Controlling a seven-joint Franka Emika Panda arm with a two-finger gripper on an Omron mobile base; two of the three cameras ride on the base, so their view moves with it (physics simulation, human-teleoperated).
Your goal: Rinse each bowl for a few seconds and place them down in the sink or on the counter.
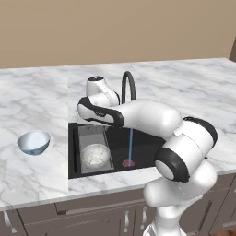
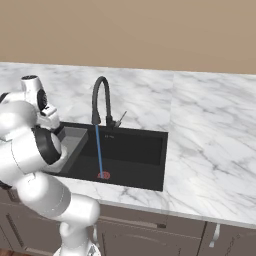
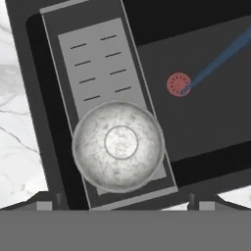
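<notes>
The speckled greyish bowl (image 1: 96,155) (image 3: 117,145) sits upright on the near end of the grey ridged tray (image 1: 89,134) (image 3: 92,58), at the left of the black sink (image 1: 144,146) (image 2: 135,150). My gripper (image 3: 125,205) hangs above this bowl, open, with nothing between its fingers; the fingertips (image 3: 49,203) stand wide apart. The pale blue bowl (image 1: 34,142), white inside, rests on the counter (image 1: 37,101) left of the sink. A thin stream of water (image 1: 130,145) (image 2: 98,147) runs from the faucet (image 1: 128,85) (image 2: 100,97) onto the red drain ring (image 1: 128,162) (image 3: 179,84).
White marble counter (image 2: 210,130) stretches wide on both sides of the sink and behind it. The tan wall stands at the back. My own forearm crosses over the left half of the basin in the left base view.
</notes>
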